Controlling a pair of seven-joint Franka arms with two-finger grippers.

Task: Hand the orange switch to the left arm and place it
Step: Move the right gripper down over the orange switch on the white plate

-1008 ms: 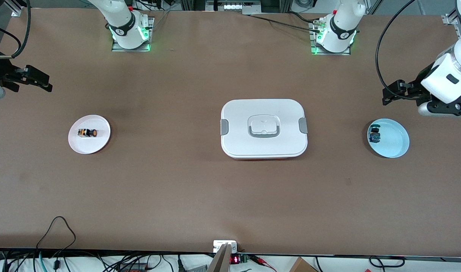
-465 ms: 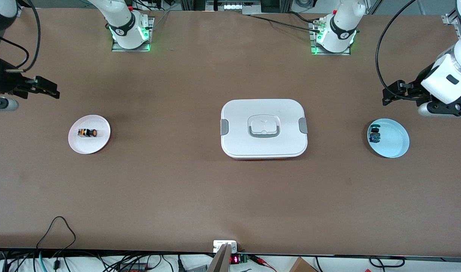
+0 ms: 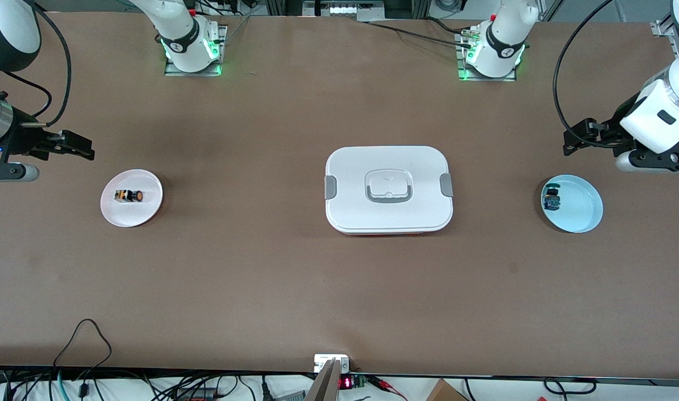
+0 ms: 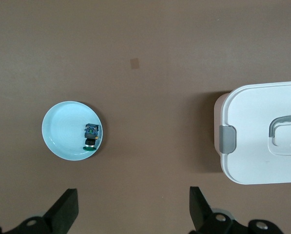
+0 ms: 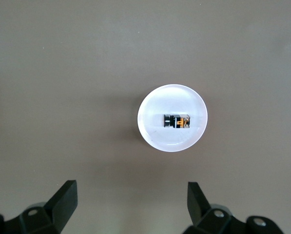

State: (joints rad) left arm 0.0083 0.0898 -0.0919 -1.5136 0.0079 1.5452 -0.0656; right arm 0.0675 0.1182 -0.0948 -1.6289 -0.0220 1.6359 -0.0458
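At the right arm's end of the table, the right gripper (image 3: 83, 150), fingers spread, has moved closer to the pink plate (image 3: 150, 214) holding the orange switch (image 3: 129, 196), probably approaching; the left gripper (image 3: 576, 139) waits, spread

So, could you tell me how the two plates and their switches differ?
The pink plate lies toward the right arm's end; the blue plate toward the left arm's. The orange switch sits mid-plate; the blue switch hugs its rim. Both plates are round, each holding one small black switch.
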